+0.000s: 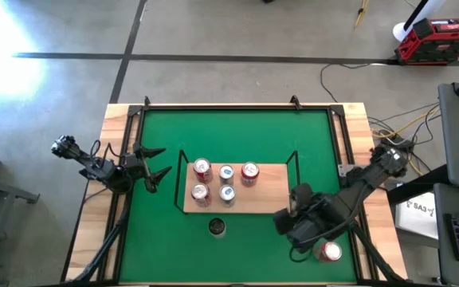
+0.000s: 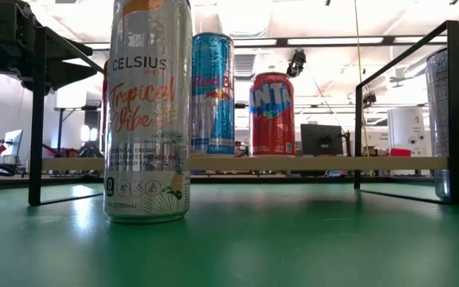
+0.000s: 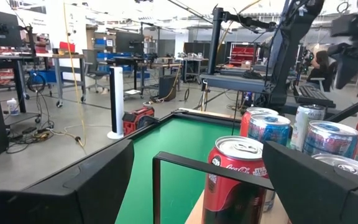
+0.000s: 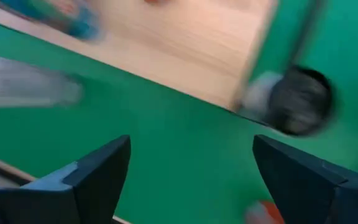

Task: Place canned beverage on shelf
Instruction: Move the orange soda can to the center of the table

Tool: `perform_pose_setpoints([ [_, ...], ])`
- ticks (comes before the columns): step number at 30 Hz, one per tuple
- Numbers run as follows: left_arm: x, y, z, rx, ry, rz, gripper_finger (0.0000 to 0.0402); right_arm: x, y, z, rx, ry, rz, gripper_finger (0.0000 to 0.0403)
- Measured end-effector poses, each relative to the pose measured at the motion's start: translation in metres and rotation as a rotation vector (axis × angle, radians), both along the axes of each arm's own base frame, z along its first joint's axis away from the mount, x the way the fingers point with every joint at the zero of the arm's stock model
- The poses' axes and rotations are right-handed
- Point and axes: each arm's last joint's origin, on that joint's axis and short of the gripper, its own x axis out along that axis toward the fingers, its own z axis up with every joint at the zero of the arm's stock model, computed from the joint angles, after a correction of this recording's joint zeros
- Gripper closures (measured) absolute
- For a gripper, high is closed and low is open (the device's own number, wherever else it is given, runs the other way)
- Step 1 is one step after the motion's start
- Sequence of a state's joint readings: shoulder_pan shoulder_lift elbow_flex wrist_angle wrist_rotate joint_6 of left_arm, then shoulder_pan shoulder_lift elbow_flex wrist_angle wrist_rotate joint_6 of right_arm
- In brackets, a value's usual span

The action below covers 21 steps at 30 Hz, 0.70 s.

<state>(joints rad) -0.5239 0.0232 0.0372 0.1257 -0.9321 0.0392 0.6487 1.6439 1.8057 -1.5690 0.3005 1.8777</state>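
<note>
The shelf (image 1: 271, 185), a light-wood board in a black wire frame, lies at the centre of the green mat (image 1: 237, 135). Five cans stand on its nine o'clock half, among them a Coca-Cola can (image 3: 236, 180), a Red Bull can (image 2: 213, 94) and a Fanta can (image 2: 272, 113). A Celsius can (image 2: 148, 112) stands on the mat just off the shelf's six o'clock edge. At four o'clock the right gripper (image 4: 191, 177) hovers over the mat, fingers apart, empty; a red-and-white can (image 1: 328, 252) stands just beyond it. At nine o'clock the left gripper (image 1: 154, 163) waits, fingers apart.
</note>
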Motion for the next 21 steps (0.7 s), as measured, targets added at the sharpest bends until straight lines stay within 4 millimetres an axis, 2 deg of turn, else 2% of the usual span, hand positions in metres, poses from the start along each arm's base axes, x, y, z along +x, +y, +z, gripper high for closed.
perform_pose_setpoints([
  [6,0.000,0.000,0.000,0.002,0.002,0.000,0.0061,-0.035,-0.005,-0.020,0.212,0.241,-0.171,0.0077],
  [10,0.000,0.000,0.000,0.001,0.001,0.000,0.0061,-0.059,0.001,-0.026,0.316,0.361,-0.324,0.0077],
  [15,0.000,0.000,0.000,0.001,0.002,0.000,0.0061,-0.078,0.023,-0.033,0.361,0.332,-0.367,0.0077],
  [21,0.000,0.000,0.000,0.002,0.003,0.000,0.0061,-0.088,0.049,-0.062,0.300,0.339,-0.397,0.0072],
])
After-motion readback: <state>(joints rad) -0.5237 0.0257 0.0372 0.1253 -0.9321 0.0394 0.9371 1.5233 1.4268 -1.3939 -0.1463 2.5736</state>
